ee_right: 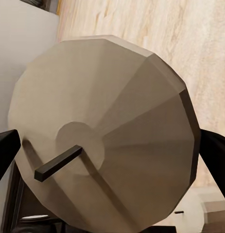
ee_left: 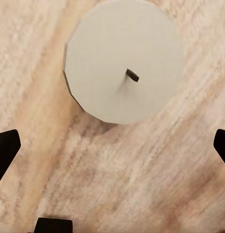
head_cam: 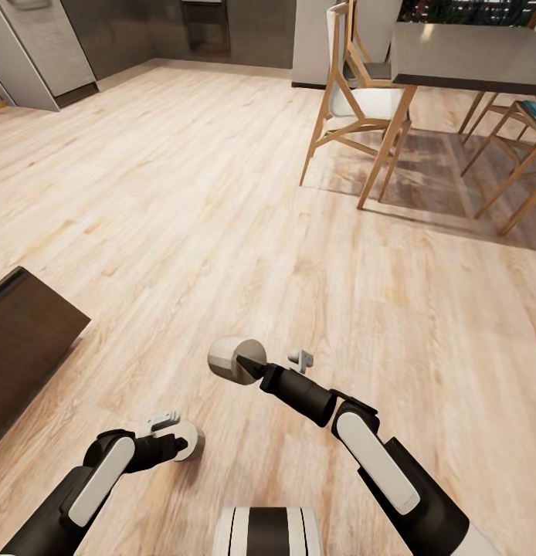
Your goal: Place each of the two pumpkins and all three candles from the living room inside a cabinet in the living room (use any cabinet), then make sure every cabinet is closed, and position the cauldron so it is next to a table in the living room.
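My right gripper is shut on a pale cylindrical candle and holds it tilted above the wood floor. In the right wrist view the candle, with its dark wick, sits between the two fingers. My left gripper is open just over a second pale candle that stands on the floor. From the left wrist the candle top and its wick lie ahead of the wide-spread fingers. A corner of the dark-brown cabinet is at the left. The pumpkins are out of view.
A grey-topped table with several wooden chairs stands at the far right. Dark grey kitchen cupboards line the back wall. Open wood floor stretches between them and me.
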### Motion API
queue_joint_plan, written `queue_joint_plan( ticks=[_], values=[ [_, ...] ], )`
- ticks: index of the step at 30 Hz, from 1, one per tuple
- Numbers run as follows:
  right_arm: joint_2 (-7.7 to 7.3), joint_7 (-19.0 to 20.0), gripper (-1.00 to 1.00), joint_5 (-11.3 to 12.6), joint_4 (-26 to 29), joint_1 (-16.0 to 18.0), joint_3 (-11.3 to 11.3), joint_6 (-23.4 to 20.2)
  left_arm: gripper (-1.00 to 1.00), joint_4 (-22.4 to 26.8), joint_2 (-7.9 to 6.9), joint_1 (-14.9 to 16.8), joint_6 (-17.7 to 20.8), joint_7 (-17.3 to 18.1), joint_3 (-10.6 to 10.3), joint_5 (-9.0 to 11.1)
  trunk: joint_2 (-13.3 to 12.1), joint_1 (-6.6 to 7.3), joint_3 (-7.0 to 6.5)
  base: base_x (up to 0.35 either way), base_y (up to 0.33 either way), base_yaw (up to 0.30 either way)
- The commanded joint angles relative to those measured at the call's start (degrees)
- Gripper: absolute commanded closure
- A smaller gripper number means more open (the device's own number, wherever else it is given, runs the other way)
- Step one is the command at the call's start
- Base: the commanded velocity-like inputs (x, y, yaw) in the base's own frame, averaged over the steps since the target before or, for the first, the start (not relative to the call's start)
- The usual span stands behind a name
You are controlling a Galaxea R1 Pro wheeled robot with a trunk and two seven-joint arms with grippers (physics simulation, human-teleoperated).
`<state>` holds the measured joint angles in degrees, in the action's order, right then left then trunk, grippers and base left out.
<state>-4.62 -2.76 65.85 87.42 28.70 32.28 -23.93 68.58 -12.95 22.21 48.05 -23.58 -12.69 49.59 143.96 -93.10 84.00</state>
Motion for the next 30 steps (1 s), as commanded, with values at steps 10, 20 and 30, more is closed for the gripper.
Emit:
queue_joint_plan(
  ticks=[10,20,30],
  values=[
    [-0.04,-0.3,1.00,0.5,-1.0,0.1,0.1,-0.1,-1.00,0.0,-0.06,0.0,0.0,-0.6,-0.1,0.6,0.0,0.01,0.04,0.098,0.000,0.000],
    [-0.04,-0.3,1.00,0.4,-1.1,0.0,0.1,-0.1,-1.00,0.0,-0.06,0.0,0.0,-0.6,-0.1,0.6,0.0,0.01,0.04,0.117,0.000,0.000],
    [-0.04,-0.3,1.00,0.4,-1.1,0.0,0.1,-0.1,-1.00,0.0,-0.06,0.0,0.0,-0.6,-0.1,0.6,0.0,0.01,0.04,0.100,0.000,0.000]
  ],
)
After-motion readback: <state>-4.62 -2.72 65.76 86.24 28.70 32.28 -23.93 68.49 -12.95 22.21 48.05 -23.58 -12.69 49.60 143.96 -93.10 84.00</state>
